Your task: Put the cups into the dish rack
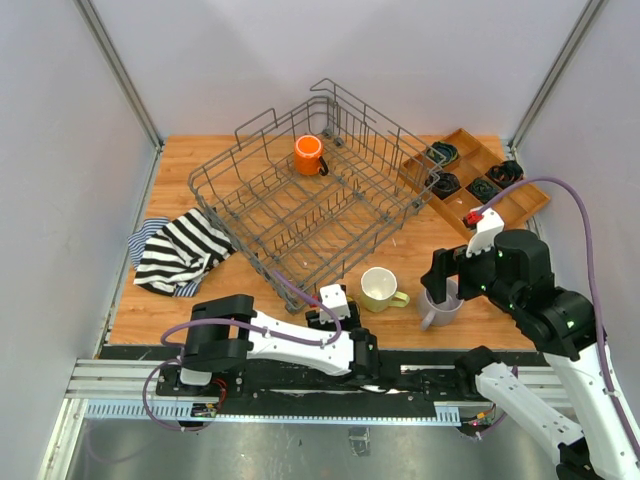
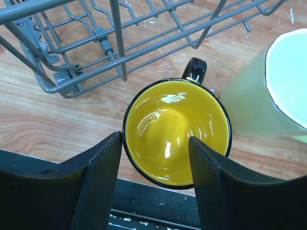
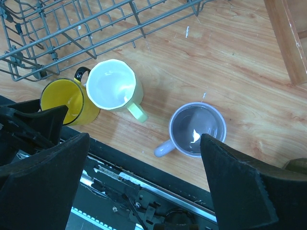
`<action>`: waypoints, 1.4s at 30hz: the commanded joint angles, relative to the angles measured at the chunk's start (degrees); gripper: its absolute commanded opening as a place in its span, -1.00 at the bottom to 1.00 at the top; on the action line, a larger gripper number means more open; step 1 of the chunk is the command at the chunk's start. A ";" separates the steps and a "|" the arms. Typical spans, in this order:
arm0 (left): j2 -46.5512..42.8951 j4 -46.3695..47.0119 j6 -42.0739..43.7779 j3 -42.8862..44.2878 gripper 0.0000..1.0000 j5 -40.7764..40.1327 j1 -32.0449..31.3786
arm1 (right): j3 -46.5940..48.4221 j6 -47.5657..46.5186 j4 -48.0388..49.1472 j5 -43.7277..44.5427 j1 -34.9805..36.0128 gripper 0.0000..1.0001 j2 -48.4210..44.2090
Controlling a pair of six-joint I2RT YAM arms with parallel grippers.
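The cream mug (image 2: 249, 96) runs off the left wrist view's edge.

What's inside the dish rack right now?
The dish rack holds only the orange mug, near its far side. Nothing else shows; the left gripper is just beside its near corner.

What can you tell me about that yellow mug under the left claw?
The yellow mug looks like glossy ceramic, yellow inside and out, with a thin black rim and a black loop handle pointing toward the dish rack. It stands upright and empty on the wooden table, near the front edge and just outside the rack. A pale cream mug stands close beside it. The left gripper is open over it; whether its fingers touch the mug is unclear.
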 commanded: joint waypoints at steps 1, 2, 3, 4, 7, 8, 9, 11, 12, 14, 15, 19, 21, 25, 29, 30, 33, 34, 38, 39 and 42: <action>0.06 -0.81 -24.43 2.16 0.22 -1.09 0.98 | -0.53 -0.26 0.75 1.17 -1.04 0.97 0.23; 0.10 -0.56 -23.99 2.08 0.23 -0.69 1.17 | -0.62 -0.30 0.75 1.17 -1.08 0.97 0.31; 0.04 -0.18 -23.41 1.86 0.24 -0.16 1.32 | -0.68 -0.34 0.83 1.23 -1.08 0.96 0.32; -0.04 0.26 -22.95 1.46 0.24 0.38 1.49 | -0.79 -0.35 0.97 1.26 -1.06 0.97 0.37; -0.92 2.61 -21.15 -0.21 0.25 1.84 1.73 | -1.18 -0.35 1.30 1.19 -1.08 0.97 0.47; -1.12 3.66 -20.29 -0.80 0.23 2.40 1.89 | -1.23 -0.35 1.38 1.18 -1.08 0.97 0.56; -1.36 4.75 -19.20 -1.32 0.23 3.05 2.11 | -1.35 -0.35 1.49 1.17 -1.08 0.97 0.58; -1.79 6.88 -17.45 -2.29 0.19 4.10 2.60 | -1.33 -0.53 1.62 1.12 -1.08 0.97 0.80; -1.93 7.75 -16.79 -2.57 0.19 4.38 2.73 | -1.25 -0.52 1.69 1.13 -1.08 0.96 0.84; -2.10 8.67 -16.33 -2.93 0.19 4.74 3.06 | -1.40 -0.52 1.87 0.97 -1.06 0.97 0.93; -2.15 8.98 -16.17 -2.92 0.19 4.85 3.16 | -1.46 -0.45 1.93 0.92 -1.08 0.96 0.94; -2.32 9.86 -14.88 -2.90 0.07 4.74 3.70 | -1.66 -0.35 2.11 0.89 -1.06 0.97 0.94; -2.50 10.19 -14.30 -2.98 -0.10 4.76 3.81 | -1.64 -0.35 2.07 1.05 -1.08 0.96 0.94; -2.78 10.29 -13.94 -3.13 -0.47 5.17 4.00 | -1.32 -0.36 2.07 1.35 -1.08 0.97 0.78; -3.47 10.30 -13.39 -3.39 -0.69 5.37 3.99 | -1.14 -0.26 2.08 1.52 -1.08 0.97 0.93; -3.72 10.22 -13.25 -3.43 -0.73 5.50 3.99 | -1.07 -0.19 2.07 1.46 -1.08 0.97 0.98; -4.48 9.29 -13.27 -3.46 -0.88 5.78 3.99 | -1.03 -0.08 2.20 1.29 -1.08 0.96 1.27; -4.79 8.71 -13.45 -3.46 -0.96 5.95 4.00 | -1.01 -0.14 2.24 1.20 -1.06 0.96 1.35; -5.75 6.25 -12.88 -2.48 -0.99 6.06 3.99 | -0.92 0.00 2.63 0.76 -1.06 0.97 1.63; -5.98 5.60 -12.55 -2.10 -0.99 5.97 3.99 | -0.94 0.01 2.80 0.62 -1.08 0.97 1.68; -6.78 4.51 -10.41 -0.51 -0.99 5.01 3.91 | -0.71 0.01 2.88 0.35 -1.06 0.97 2.03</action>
